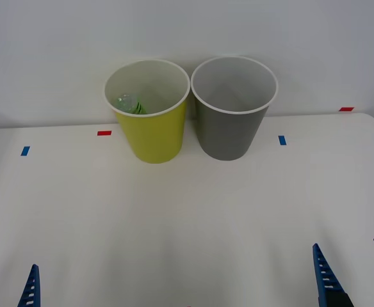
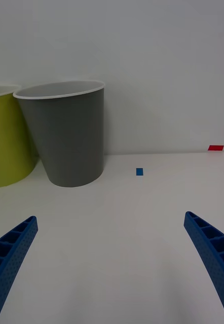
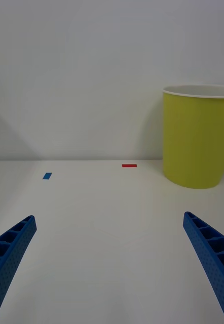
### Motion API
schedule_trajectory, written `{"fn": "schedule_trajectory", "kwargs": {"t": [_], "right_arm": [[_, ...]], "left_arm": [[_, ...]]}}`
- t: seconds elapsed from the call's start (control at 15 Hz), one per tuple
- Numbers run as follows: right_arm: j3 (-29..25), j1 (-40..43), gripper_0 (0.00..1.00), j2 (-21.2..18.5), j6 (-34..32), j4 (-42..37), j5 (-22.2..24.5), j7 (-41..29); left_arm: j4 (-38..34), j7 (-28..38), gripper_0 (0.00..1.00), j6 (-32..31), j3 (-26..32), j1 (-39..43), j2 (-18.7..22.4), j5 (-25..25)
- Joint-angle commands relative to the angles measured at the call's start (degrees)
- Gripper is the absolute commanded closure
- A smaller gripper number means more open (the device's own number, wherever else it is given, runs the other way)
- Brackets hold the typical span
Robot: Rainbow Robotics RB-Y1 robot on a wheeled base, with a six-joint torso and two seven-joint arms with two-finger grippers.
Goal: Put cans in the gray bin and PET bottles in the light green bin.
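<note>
Both arms hover well above the near edge of the white table [image 1: 187,217]. The left gripper [image 3: 112,263] is spread wide, holding nothing; the right gripper [image 2: 112,263] is spread wide too, also bare. At twelve o'clock, against the wall, the light green bin [image 1: 150,131] and gray bin [image 1: 230,128] stand upright, rims touching. The PET bottle [image 1: 130,103] lies inside the green one.

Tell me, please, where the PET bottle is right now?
In the front view, the PET bottle lies inside the light green bin, against its left wall; that bin stands at the table's far edge, just left of the gray bin.
</note>
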Motion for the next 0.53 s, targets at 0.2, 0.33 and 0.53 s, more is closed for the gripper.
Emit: {"fn": "schedule_trajectory", "kwargs": {"t": [0.2, 0.33, 0.53], "right_arm": [[0.0, 0.0, 0.00, 0.0, 0.0, 0.0, 0.0, 0.0], [0.0, 0.0, 0.00, 0.0, 0.0, 0.0, 0.0, 0.0], [0.0, 0.0, 0.00, 0.0, 0.0, 0.0, 0.0, 0.0]], "left_arm": [[0.0, 0.0, 0.00, 0.0, 0.0, 0.0, 0.0, 0.0], [0.0, 0.0, 0.00, 0.0, 0.0, 0.0, 0.0, 0.0], [0.0, 0.0, 0.00, 0.0, 0.0, 0.0, 0.0, 0.0]]}}
